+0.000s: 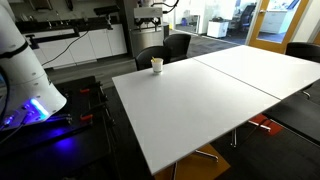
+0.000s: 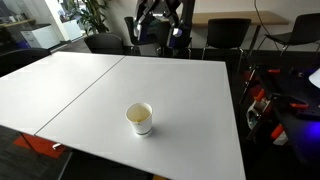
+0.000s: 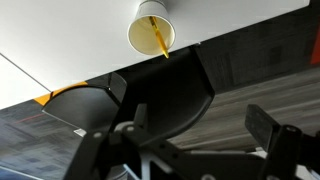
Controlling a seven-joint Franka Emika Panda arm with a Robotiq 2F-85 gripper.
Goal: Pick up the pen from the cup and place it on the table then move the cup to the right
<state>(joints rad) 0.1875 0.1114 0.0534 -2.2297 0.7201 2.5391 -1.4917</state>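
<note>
The small cream cup (image 1: 156, 65) stands on the white table (image 1: 220, 100) near one edge and also shows in the other exterior view (image 2: 140, 118). In the wrist view the cup (image 3: 140, 25) holds the thin yellow pen (image 3: 157, 40), which leans inside it. My gripper (image 3: 190, 150) is open and empty. It hangs off the table over a black chair (image 3: 160, 95), well short of the cup. In an exterior view the gripper (image 1: 150, 18) shows small, beyond the cup.
A seam (image 2: 85, 95) joins the two table tops. Black chairs (image 1: 165, 50) stand along the edge by the cup. Dark equipment with a blue light (image 2: 165, 25) sits beside the table. Red and blue-lit gear (image 2: 290, 105) lies on a black stand beside the table.
</note>
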